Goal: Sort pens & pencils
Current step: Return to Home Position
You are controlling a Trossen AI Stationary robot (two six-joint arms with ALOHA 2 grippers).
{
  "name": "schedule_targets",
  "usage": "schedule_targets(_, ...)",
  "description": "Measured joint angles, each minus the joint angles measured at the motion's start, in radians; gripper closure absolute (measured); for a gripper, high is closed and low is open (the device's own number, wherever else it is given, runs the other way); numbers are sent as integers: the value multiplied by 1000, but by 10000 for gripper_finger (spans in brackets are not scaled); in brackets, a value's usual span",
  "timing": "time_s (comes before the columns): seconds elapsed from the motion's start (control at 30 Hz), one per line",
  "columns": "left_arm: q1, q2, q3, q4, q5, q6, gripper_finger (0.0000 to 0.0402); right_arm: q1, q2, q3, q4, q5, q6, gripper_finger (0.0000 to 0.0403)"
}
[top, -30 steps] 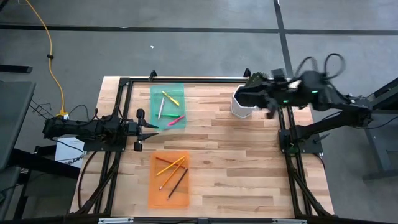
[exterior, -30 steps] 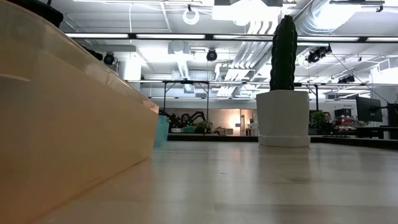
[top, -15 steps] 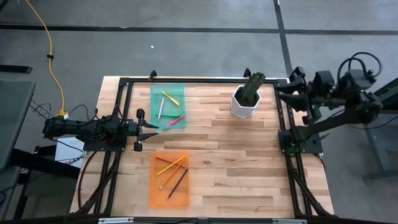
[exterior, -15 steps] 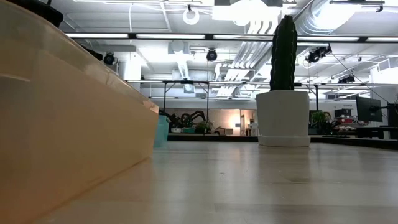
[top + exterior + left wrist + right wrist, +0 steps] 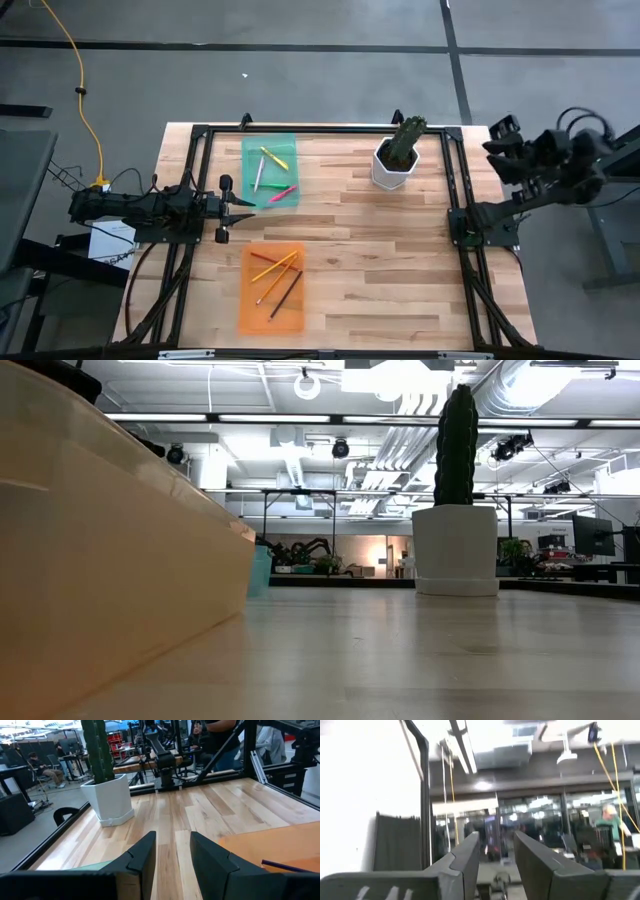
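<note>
- While the left gripper (image 5: 173,840) rests low at the table (image 5: 400,250) edge, its fingers (image 5: 142,857) stand narrowly apart, empty.
- Pens (image 5: 270,165) lie in green bin (image 5: 250,148) just ahead of it; pencils (image 5: 275,270) in orange bin (image 5: 252,318) close beside it.
- Right gripper (image 5: 496,840) raised off-table, well apart from both bins; fingers (image 5: 462,862) narrowly apart, empty.

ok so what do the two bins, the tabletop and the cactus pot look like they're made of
Green bin and orange bin: probably thin translucent plastic, as the table's tone shows through their tinted floors. Tabletop: wood strips of mixed tones, butcher-block style, with a smooth low sheen. Cactus pot: white, matte, with angular sides. It could be ceramic or plastic, and the look leaves that open.
</note>
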Motion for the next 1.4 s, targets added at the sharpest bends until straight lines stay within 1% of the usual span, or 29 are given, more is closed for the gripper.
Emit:
schedule_targets(0.1, 0, 0, 0, 0, 0, 0, 293, 0, -80, -126, 93, -4, 4, 289)
schedule_targets(0.33, 0, 0, 0, 0, 0, 0, 293, 0, -205, -370, 268, -5, 19, 289)
schedule_targets(0.6, 0, 0, 0, 0, 0, 0, 293, 0, -282, -607, 446, -5, 50, 289)
schedule_targets(0.8, 0, 0, 0, 0, 0, 0, 293, 0, -290, -734, 557, -5, 53, 289)
schedule_targets(0.97, 0, 0, 0, 0, 0, 0, 293, 0, -290, -854, 740, -5, 47, 289)
schedule_targets(1.07, 0, 0, 0, 0, 0, 0, 293, 0, -290, -907, 816, -5, 47, 289)
schedule_targets(1.4, 0, 0, 0, 0, 0, 0, 293, 0, -290, -968, 819, -2, 65, 289)
